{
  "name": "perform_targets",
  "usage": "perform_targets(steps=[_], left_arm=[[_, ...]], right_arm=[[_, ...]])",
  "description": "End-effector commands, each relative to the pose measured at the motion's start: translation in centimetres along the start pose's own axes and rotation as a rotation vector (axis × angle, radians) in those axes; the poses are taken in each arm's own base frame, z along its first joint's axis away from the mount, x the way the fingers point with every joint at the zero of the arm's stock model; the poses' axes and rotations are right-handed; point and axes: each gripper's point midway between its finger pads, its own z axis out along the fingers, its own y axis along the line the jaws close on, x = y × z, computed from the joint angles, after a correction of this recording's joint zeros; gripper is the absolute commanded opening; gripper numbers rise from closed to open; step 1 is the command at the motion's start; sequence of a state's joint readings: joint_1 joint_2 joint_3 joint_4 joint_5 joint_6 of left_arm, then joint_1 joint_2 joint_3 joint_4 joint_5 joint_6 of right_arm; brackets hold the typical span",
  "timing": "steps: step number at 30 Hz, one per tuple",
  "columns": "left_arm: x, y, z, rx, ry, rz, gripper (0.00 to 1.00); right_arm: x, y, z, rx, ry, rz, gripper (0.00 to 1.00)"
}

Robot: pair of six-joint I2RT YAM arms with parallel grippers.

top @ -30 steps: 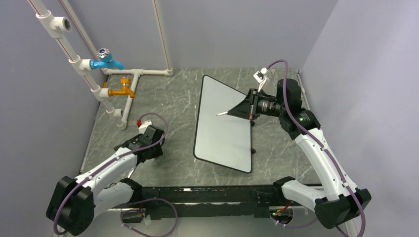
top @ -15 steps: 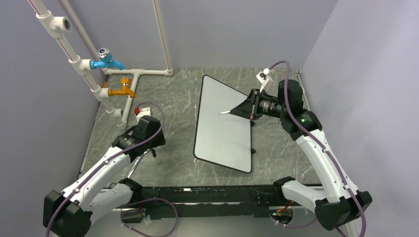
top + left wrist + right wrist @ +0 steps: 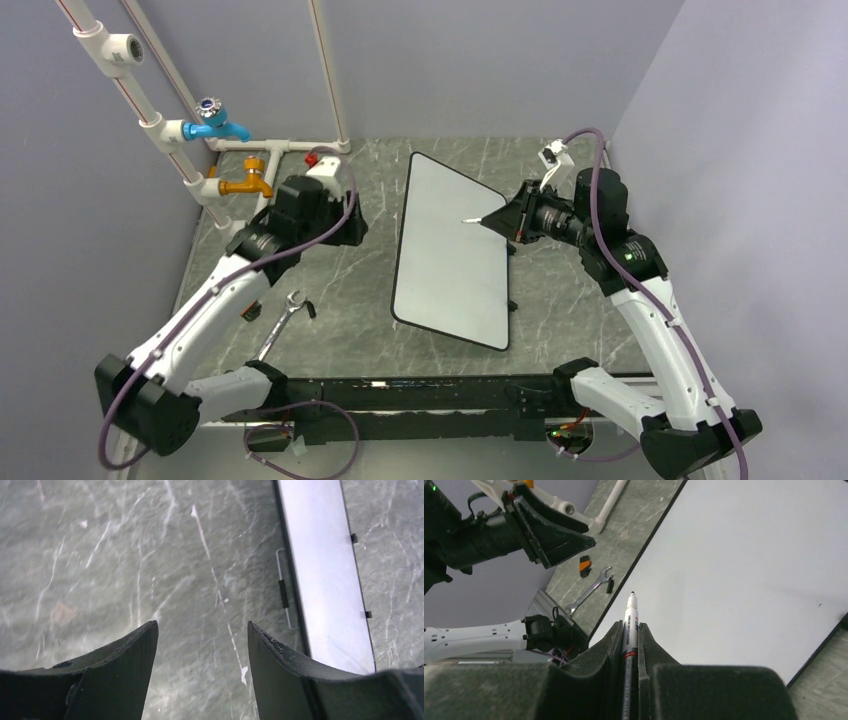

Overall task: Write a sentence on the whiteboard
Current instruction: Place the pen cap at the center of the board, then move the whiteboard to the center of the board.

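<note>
Near orange tap (image 3: 248, 185) — left pincer (image 3: 202, 630) arrived.

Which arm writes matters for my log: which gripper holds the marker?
The right gripper: it is shut on the white marker, tip aimed at the whiteboard. The left gripper is open and empty above the grey table.

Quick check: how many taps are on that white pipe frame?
2. A blue tap sits higher up on the pipe frame at the back left. An orange tap is just below it. The left arm covers part of the frame's base.
</note>
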State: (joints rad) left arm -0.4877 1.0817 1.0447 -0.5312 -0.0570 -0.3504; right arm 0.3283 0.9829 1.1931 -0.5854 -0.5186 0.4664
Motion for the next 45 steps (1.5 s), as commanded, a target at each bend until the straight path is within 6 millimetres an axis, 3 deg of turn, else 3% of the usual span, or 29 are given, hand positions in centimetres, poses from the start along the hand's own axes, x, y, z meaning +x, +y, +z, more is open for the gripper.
perform_targets(steps=[1,10,20,35,45], left_arm=[[-4.4,-3.4,2.0,0.139,-0.054,0.077,0.69],[-9.2,-5.9,8.0,0.170,-0.054,0.085,0.60],[-9.9,-7.6,14.4,0.214,0.003,0.048,0.51],[-9.0,-10.5,18.6,0.345,0.065,0.027,0.33],[-8.5,-15.3,20.1,0.461,0.086,0.089,0.32]], right_arm=[[-0.9,-0.5,-1.1,0.054,-0.064,-0.036,0.00],[-1.3,-2.0,-2.0,0.156,-0.106,-0.066,0.00],[-1.7,-3.5,-2.1,0.229,-0.121,-0.095,0.00],[-1.5,-4.4,-2.1,0.270,-0.104,-0.131,0.00],[-1.4,-4.6,-2.7,0.290,-0.096,-0.149,0.00]])
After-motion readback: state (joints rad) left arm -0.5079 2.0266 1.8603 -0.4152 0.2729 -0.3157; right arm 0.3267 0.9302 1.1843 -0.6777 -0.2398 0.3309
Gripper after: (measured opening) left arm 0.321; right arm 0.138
